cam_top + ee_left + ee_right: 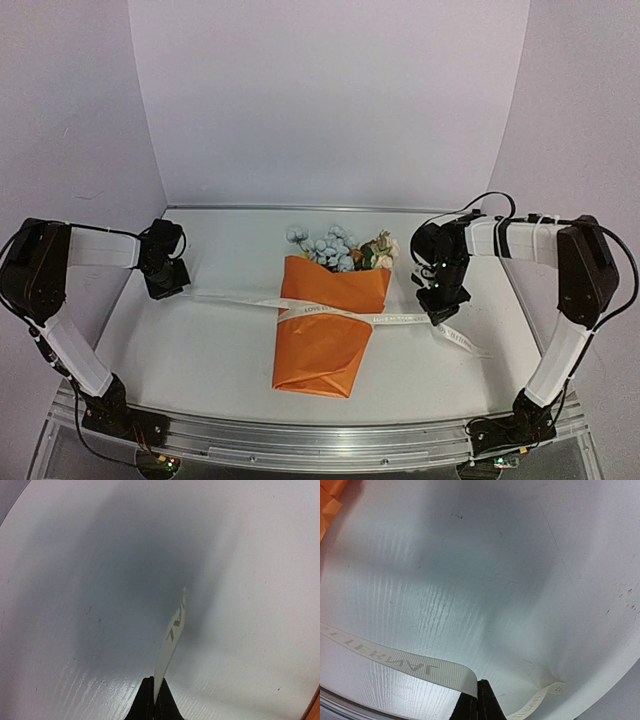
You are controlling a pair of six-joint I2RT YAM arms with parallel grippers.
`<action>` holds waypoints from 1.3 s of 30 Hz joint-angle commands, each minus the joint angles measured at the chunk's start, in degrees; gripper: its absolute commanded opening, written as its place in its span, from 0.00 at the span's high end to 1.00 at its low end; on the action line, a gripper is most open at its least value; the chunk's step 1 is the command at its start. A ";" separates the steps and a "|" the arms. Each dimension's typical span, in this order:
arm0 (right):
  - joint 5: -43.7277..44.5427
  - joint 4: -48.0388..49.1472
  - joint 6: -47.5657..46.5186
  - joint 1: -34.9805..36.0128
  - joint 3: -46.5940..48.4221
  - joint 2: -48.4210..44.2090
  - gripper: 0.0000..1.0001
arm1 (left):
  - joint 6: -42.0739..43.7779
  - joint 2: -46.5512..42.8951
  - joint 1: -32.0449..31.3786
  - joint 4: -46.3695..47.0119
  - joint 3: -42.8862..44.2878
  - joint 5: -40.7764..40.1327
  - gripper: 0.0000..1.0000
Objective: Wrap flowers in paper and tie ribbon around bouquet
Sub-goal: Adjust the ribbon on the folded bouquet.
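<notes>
Tying stage. Bouquet [322, 345] lies centrally, ribbon [400, 319] crossing its waist. Left gripper [168, 291] and right gripper [441, 314] are each clamped on a ribbon end. Next, probably: cross the ends and pull the knot snug.

We're high above the near edge, looking down over the table [200, 340]. Both wrist views sit close over its surface, facing down, each sharing the ribbon [400, 319] with the overhead.
</notes>
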 commanded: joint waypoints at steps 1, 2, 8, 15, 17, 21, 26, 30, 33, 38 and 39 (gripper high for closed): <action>-2.47 -1.44 0.34 0.41 -0.29 0.19 1.00 | -2.58 -1.75 0.05 2.91 -2.43 0.38 0.94; -2.82 -1.20 -0.15 0.92 -0.32 0.09 1.00 | -2.66 -1.71 0.05 3.39 -2.73 1.15 0.91; -1.65 -1.19 -4.75 4.15 0.40 -0.25 0.91 | -4.67 -3.06 0.07 5.04 -4.56 2.37 0.77; -0.97 -1.03 -5.99 4.30 -1.05 -3.07 0.72 | -2.19 -9.78 0.02 5.88 -6.15 0.44 0.49; -1.74 -0.25 -6.34 4.30 -1.76 -4.60 0.68 | 0.91 -12.47 -0.40 6.28 -5.46 0.72 0.41; -5.01 5.21 -6.81 4.38 -5.19 -8.74 0.63 | 11.21 -15.19 -4.05 10.64 -3.78 3.70 0.33; -10.95 21.52 -12.78 4.66 -14.93 -15.16 0.50 | 33.21 -12.03 -15.91 14.43 0.18 8.48 0.32; -14.47 22.32 -14.96 4.75 -15.05 -16.31 0.45 | 48.88 -9.37 -20.56 16.76 0.66 15.66 0.33; -15.89 23.30 -17.88 5.36 -16.22 -17.81 0.42 | 58.75 -6.98 -22.03 16.82 0.30 19.07 0.34; -16.86 23.75 -22.19 5.67 -17.92 -20.21 0.41 | 67.66 -1.12 -22.27 10.14 3.83 22.78 0.34; -17.12 23.76 -22.74 5.67 -18.22 -20.54 0.41 | 68.87 -0.37 -22.58 9.94 4.00 22.96 0.34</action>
